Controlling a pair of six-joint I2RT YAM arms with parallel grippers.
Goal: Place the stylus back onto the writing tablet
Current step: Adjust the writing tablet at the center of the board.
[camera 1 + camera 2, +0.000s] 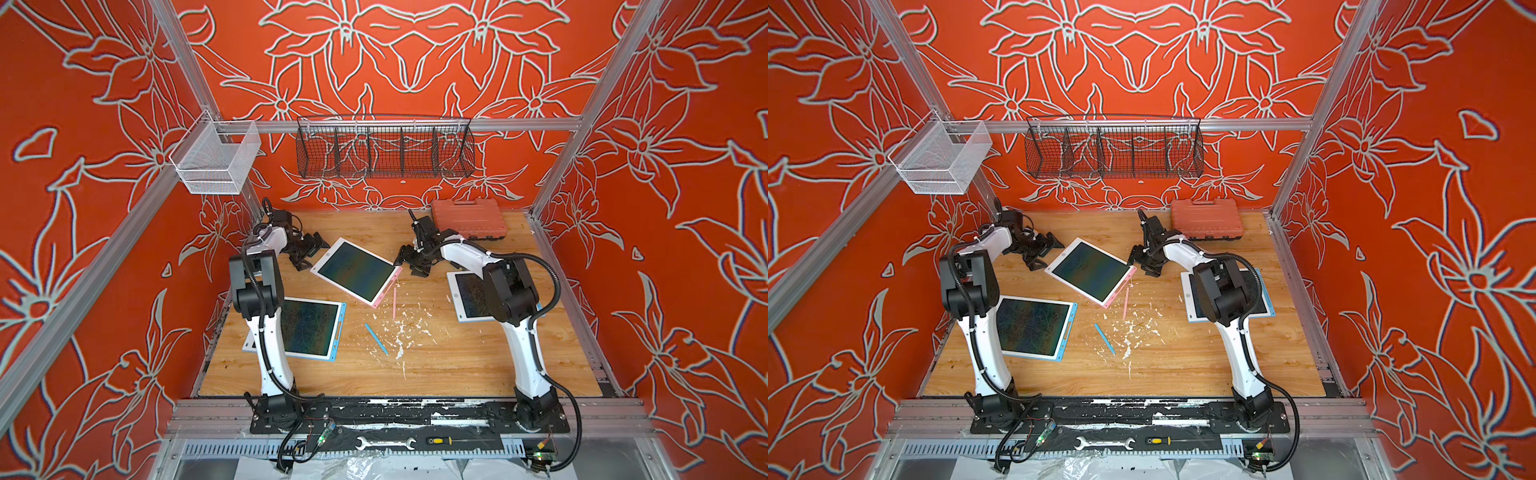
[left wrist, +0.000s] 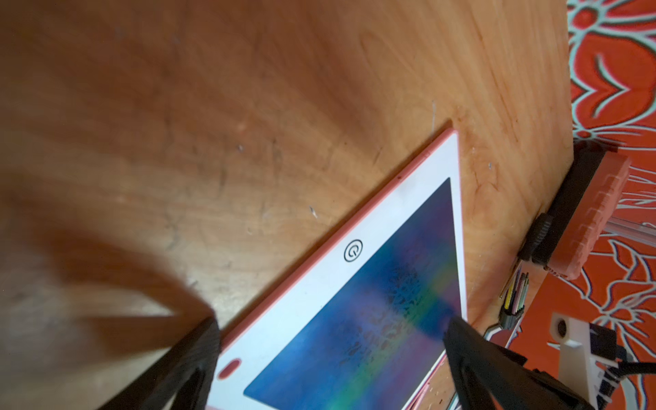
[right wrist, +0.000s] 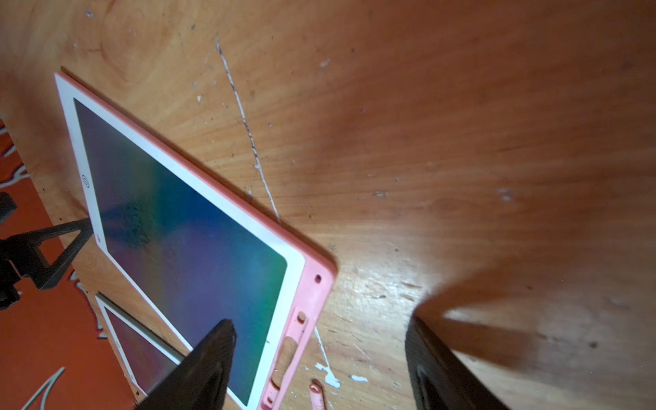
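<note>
A pink-framed writing tablet (image 1: 355, 270) (image 1: 1090, 270) lies askew at the table's middle. Its empty stylus slot (image 3: 289, 349) runs along the pink edge. A pink stylus (image 1: 394, 303) (image 1: 1126, 303) lies on the wood just off that edge, its tip (image 3: 317, 394) showing in the right wrist view. A blue stylus (image 1: 376, 338) (image 1: 1104, 338) lies nearer the front. My left gripper (image 1: 311, 252) (image 2: 330, 326) is open, low over the tablet's (image 2: 390, 269) far-left corner. My right gripper (image 1: 406, 265) (image 3: 321, 324) is open over the tablet's (image 3: 184, 227) right corner, holding nothing.
A blue-framed tablet (image 1: 309, 326) lies at front left, and another (image 1: 467, 297) sits partly under my right arm. An orange tool case (image 1: 469, 218) stands at the back right. White flecks (image 1: 401, 330) dot the wood. A black wire basket (image 1: 384, 147) and a white mesh basket (image 1: 216, 156) hang above.
</note>
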